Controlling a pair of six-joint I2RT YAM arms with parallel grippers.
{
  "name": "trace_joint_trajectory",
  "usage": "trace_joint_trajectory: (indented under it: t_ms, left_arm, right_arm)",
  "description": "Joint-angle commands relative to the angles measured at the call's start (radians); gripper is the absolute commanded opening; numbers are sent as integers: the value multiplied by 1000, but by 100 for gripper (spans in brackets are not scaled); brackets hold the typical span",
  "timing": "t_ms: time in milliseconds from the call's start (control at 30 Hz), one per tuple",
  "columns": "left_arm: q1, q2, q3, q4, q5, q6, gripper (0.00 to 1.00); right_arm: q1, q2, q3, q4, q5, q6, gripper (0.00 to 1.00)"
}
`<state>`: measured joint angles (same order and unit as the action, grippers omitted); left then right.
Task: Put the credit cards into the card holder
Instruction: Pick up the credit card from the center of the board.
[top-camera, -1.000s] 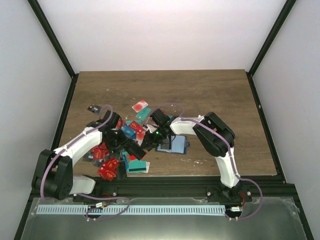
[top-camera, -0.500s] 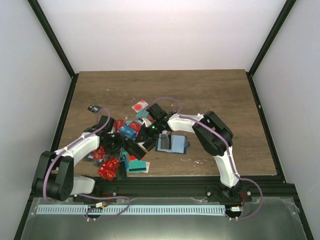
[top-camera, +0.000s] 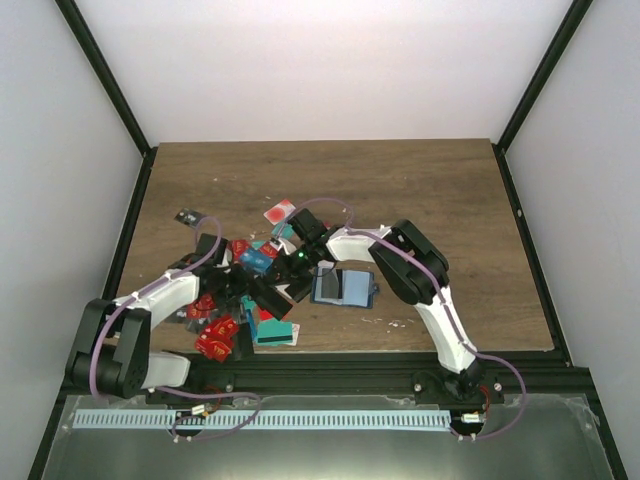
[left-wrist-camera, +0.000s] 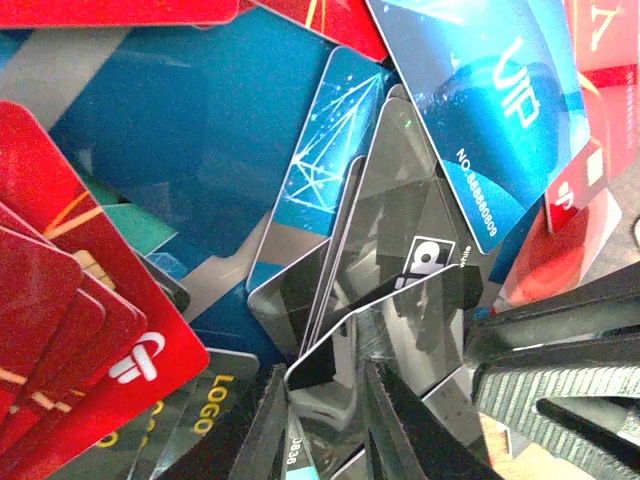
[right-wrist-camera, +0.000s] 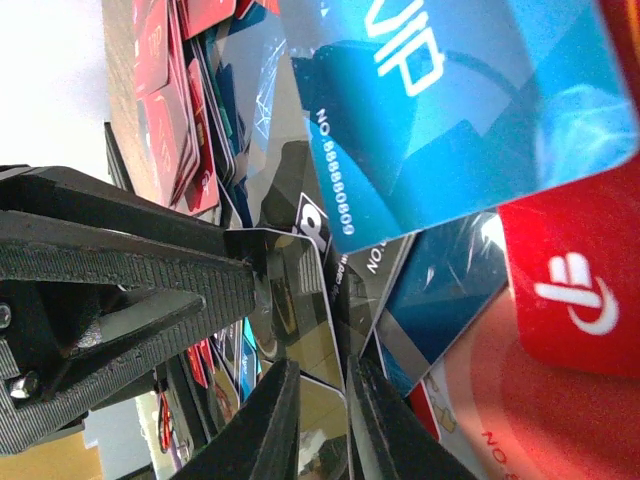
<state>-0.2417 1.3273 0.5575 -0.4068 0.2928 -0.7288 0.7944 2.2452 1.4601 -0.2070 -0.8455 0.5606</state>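
The credit cards (top-camera: 250, 285) lie in a loose heap left of the table's middle, red, teal, blue and black. The dark blue card holder (top-camera: 340, 287) lies open just right of the heap and is out of both wrist views. My left gripper (top-camera: 247, 288) and right gripper (top-camera: 296, 278) meet over the heap. The right one is shut on one glossy black card (left-wrist-camera: 410, 320) and the left one is still closing on it. The left gripper (left-wrist-camera: 322, 400) is still open around one corner and the right gripper's fingers (left-wrist-camera: 560, 390) pinch its right edge. In the right wrist view, the right gripper (right-wrist-camera: 320, 400) grips the black card (right-wrist-camera: 300, 320), with the left fingers (right-wrist-camera: 120, 270) at its corner.
A blue VIP card (left-wrist-camera: 490, 110) and red cards (left-wrist-camera: 60, 290) lie under the held card. A stray black card (top-camera: 186, 216) and a white-pink card (top-camera: 281, 211) lie farther back. Red cards (top-camera: 215, 340) sit near the table's front edge.
My right gripper has moved left off the card holder's side into the heap and has met the left gripper. The left gripper has shifted slightly.
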Motion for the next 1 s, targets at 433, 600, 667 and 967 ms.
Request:
trace_joint_trajectory:
  t_ms: [433, 600, 667, 967]
  left_arm:
    - [5, 62, -20, 109, -12, 46, 4]
    - [6, 55, 4, 77, -24, 67, 4]
    - [5, 27, 28, 14, -58, 72, 4]
    - [5, -124, 173, -212, -202, 112, 4]
  right_arm:
    - [3, 75, -9, 3, -10, -14, 17]
    - [2, 57, -5, 10, -31, -16, 18]
    - [-2, 36, 4, 7, -38, -22, 21]
    - [-47, -57, 109, -78, -36, -69, 38]
